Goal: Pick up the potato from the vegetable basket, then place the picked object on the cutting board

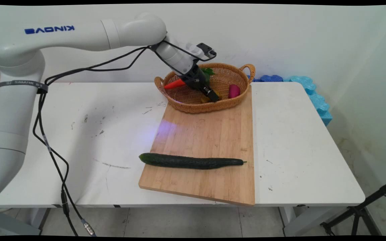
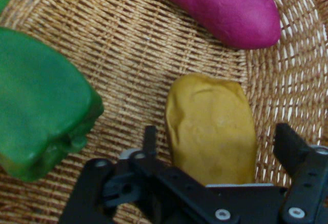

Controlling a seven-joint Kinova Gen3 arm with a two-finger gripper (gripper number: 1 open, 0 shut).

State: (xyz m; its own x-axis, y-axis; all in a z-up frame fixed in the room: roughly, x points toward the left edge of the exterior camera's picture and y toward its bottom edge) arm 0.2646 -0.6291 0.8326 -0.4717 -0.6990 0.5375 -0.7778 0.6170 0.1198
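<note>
Long dark green cucumber [image 1: 192,161] lies across near end of wooden cutting board [image 1: 209,140] on white bench [image 1: 300,140]. At board's far end, woven wicker basket [image 1: 193,106]. Black two-finger tool [image 2: 215,157] down inside basket, fingers spread either side of yellow-brown potato [image 2: 212,131]. In basket too: green pepper [image 2: 41,111], magenta sweet potato [image 2: 225,8], orange carrot [image 1: 175,83].

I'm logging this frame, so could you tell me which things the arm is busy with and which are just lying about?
In hand: yellow vegetable, between the open jaws; wicker basket holding it.
Lying about: green pepper, purple vegetable and carrot in the basket; cucumber on the cutting board; blue foam by the wall.
</note>
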